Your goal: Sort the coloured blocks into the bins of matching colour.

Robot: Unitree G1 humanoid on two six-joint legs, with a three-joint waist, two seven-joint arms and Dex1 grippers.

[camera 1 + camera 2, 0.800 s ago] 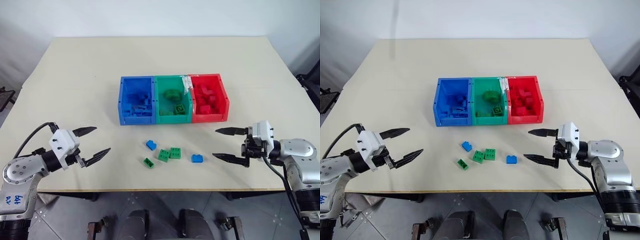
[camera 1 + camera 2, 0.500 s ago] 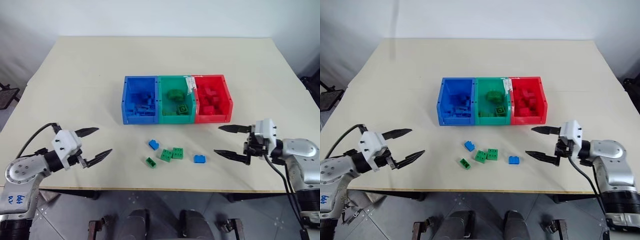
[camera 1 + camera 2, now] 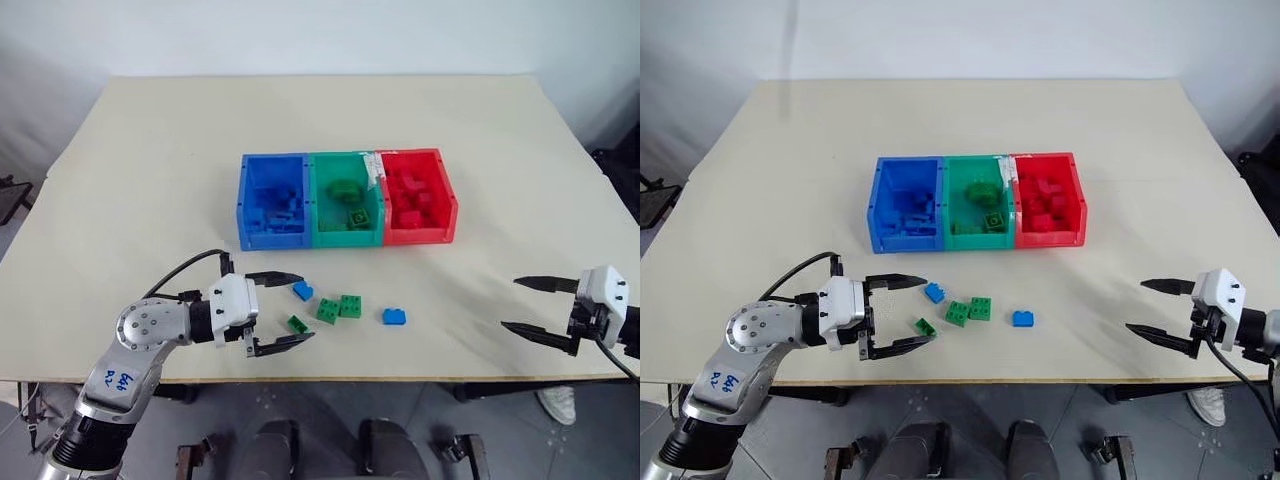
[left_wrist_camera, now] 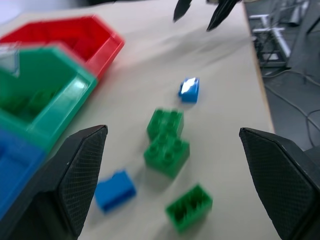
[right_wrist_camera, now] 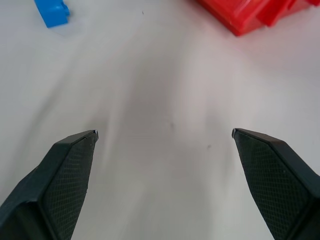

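Both grippers stand spread and empty: left gripper [image 3: 292, 310] beside a small green brick [image 3: 297, 324], right gripper [image 3: 522, 305] well apart near the table [image 3: 150, 150] edge. Studded plastic blocks [image 3: 339, 307], green and blue, lie loose on matte cream tabletop. Beyond, three joined glossy bins [image 3: 346, 235] hold bricks. Plain white wall behind.

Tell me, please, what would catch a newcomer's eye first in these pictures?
Most striking is the row of three joined bins in the middle of the table: the blue bin, the green bin and the red bin, each holding bricks of its own colour. In front of them lie five loose bricks, among them a green pair and a blue brick. The left gripper stands open beside them; the right gripper is open near the table's right edge.
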